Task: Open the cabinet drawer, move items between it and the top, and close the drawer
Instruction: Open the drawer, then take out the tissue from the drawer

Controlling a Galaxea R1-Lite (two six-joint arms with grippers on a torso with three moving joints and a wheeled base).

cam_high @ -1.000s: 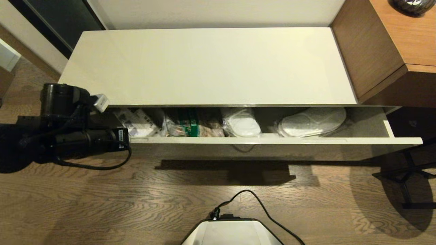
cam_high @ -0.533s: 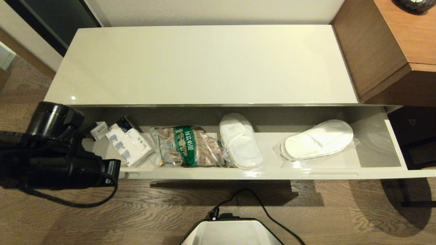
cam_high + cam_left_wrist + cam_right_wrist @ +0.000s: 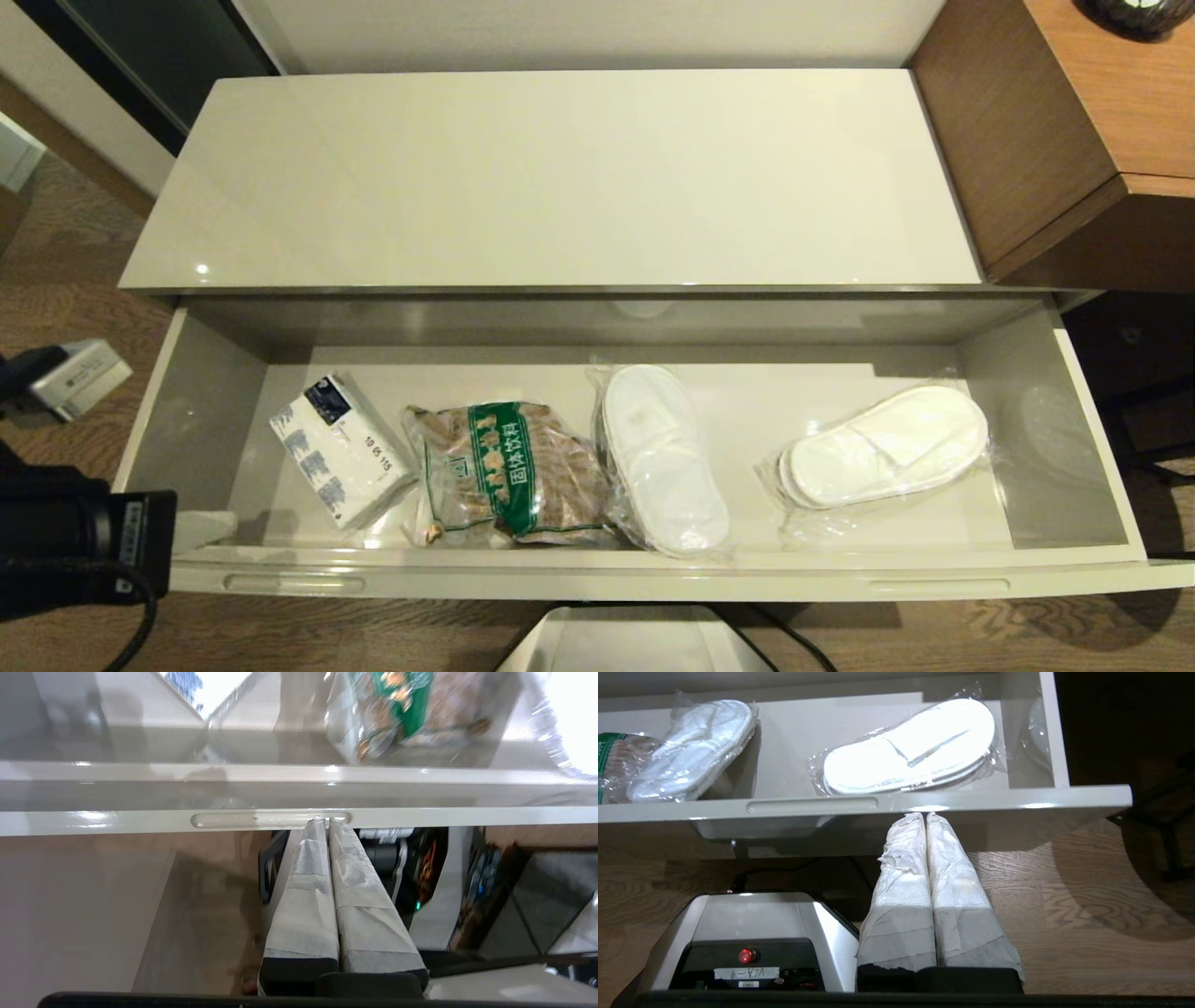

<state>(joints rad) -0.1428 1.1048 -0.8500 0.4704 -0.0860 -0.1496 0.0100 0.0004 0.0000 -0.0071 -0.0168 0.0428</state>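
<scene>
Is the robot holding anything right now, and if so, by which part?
Yes, most likely the drawer front, by the left pincer at the left slot. The right pincer is shut and empty, by the drawer front.

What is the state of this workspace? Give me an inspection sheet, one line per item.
Surface: top, a glossy cream panel behind and above the open drawer.
Job's things: tissue pack, middle slipper pair and right slipper pair, all lying in the drawer.
Clutter: brown packet between tissue pack and middle slipper pair.
Grippers: left gripper at the drawer's left front slot, jaws most likely shut on it; right gripper under the front edge near the right slot, jaws shut.
Cables: black cable on the left arm.
Surroundings: wooden desk on the right, wood floor, robot base.
</scene>
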